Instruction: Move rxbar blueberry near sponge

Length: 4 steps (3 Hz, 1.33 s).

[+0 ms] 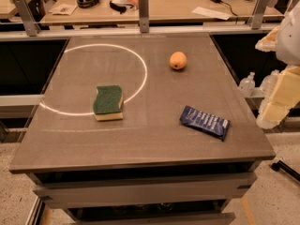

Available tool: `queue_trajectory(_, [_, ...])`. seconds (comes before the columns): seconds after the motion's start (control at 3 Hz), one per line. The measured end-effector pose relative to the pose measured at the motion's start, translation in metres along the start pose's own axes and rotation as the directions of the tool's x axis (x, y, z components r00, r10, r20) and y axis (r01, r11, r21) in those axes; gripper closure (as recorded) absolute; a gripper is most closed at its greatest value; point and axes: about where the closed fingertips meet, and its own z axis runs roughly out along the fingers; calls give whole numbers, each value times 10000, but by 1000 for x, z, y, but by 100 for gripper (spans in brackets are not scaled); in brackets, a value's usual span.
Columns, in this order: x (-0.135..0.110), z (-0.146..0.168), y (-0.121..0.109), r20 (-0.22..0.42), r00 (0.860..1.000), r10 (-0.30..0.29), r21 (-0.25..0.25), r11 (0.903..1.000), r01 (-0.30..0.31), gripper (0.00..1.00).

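Note:
The rxbar blueberry [205, 122] is a flat dark blue wrapped bar with pale lettering. It lies at an angle on the front right of the grey table [140, 144]. The sponge [108, 102] has a green top and a pale yellow base and lies left of centre, about a third of the table's width from the bar. My gripper [274, 107] hangs at the right edge of the view, beyond the table's right side, to the right of the bar and a little above it. It holds nothing that I can see.
A round orange fruit [178, 60] sits at the back right of the table. A pale ring of light [140, 74] crosses the table around the sponge. Plastic bottles [247, 84] stand below the right side. A cluttered bench [154, 3] runs behind the rail.

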Motion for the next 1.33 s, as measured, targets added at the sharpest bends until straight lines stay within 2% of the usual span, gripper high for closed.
queue_trajectory(0.33, [0, 0, 0, 10, 10000, 87, 28, 10000, -87, 0])
queue_trajectory(0.67, [-2, 10, 2, 341, 9993, 161, -203, 9997, -154, 0])
queue_trajectory(1.0, [-3, 27, 11, 1352, 9907, 134, -429, 9990, -77, 0])
queue_trajectory(1.33, [2, 45, 18, 2727, 9615, 344, -575, 9982, -194, 0])
